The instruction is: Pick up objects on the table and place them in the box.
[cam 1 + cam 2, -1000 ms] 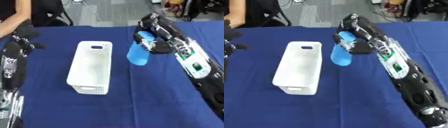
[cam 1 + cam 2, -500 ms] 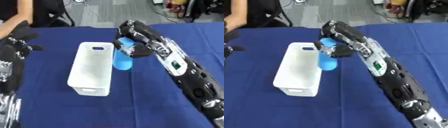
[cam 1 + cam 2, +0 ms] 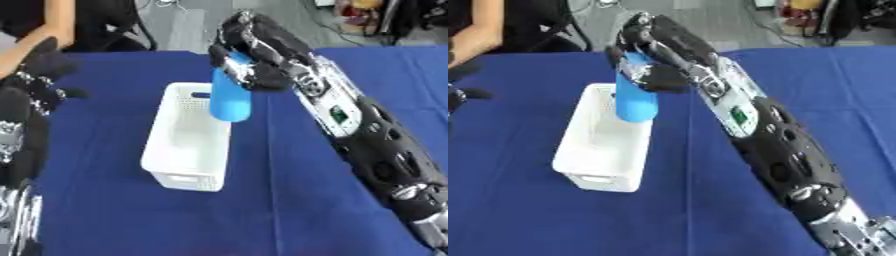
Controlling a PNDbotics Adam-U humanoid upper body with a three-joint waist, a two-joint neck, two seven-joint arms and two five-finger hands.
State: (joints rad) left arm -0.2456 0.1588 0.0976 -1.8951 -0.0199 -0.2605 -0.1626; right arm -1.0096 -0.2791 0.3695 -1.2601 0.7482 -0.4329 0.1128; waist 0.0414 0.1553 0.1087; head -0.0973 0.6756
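My right hand is shut on a blue bottle-shaped object, which hangs upright over the far right rim of the white perforated box. The box stands lengthwise on the blue tablecloth, and what shows of its inside looks bare. The right arm reaches in from the lower right across the table. My left hand shows at the left edge, raised over the cloth with its fingers relaxed and nothing in them.
A person's bare arm shows at the far left corner, away from the box. Chairs and floor lie beyond the table's far edge. Blue cloth stretches right of and in front of the box.
My right hand has carried the blue object leftwards from beside the box to above its far right rim. The left hand has hardly moved.
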